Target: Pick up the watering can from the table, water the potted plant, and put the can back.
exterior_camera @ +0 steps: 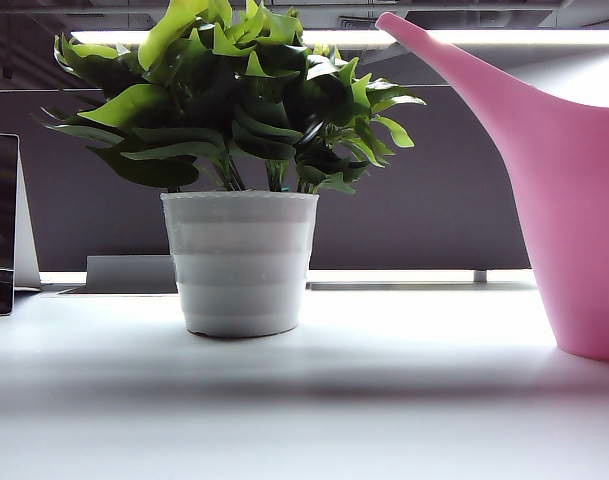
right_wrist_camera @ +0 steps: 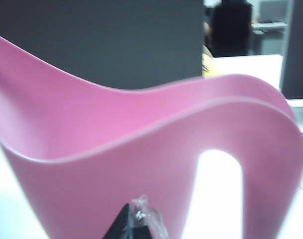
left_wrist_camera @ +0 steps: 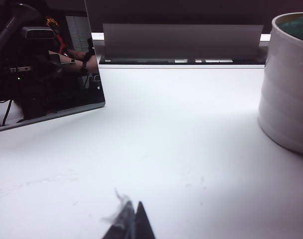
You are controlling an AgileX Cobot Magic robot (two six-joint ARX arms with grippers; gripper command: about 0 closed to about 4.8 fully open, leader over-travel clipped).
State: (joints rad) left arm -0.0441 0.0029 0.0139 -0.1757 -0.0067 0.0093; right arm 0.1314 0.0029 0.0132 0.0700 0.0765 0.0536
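On the table (exterior_camera: 384, 420), right of the plant (exterior_camera: 234, 150), stands the can (exterior_camera: 584, 220), upright, its spout rising over the leaves on that side; nothing has lifted it yet. Its body and the white pot (exterior_camera: 240, 262) are apart, with bare tabletop between them.

Facing the can, close to its open handle loop, the right gripper (right_wrist_camera: 134, 224) shows only dark fingertips pressed together with a scrap of clear tape at the tip; the jaws are fully closed and hold nothing. Well left of the can, on the far side of the pot, the left gripper (left_wrist_camera: 129, 224) sits low over the table, its tips also meeting and empty. Beyond it a dark glossy panel (left_wrist_camera: 47, 69) leans on the table, and a grey partition (exterior_camera: 444, 180) runs behind the plant.

As I judge it, the risk lies in the approach: closed jaws driven forward would shove the can instead of gripping it, and a light plastic can could slide or tip toward the plant. Once lifted, the long spout sits so near the leaves that a careless swing could snag them or nudge the pot
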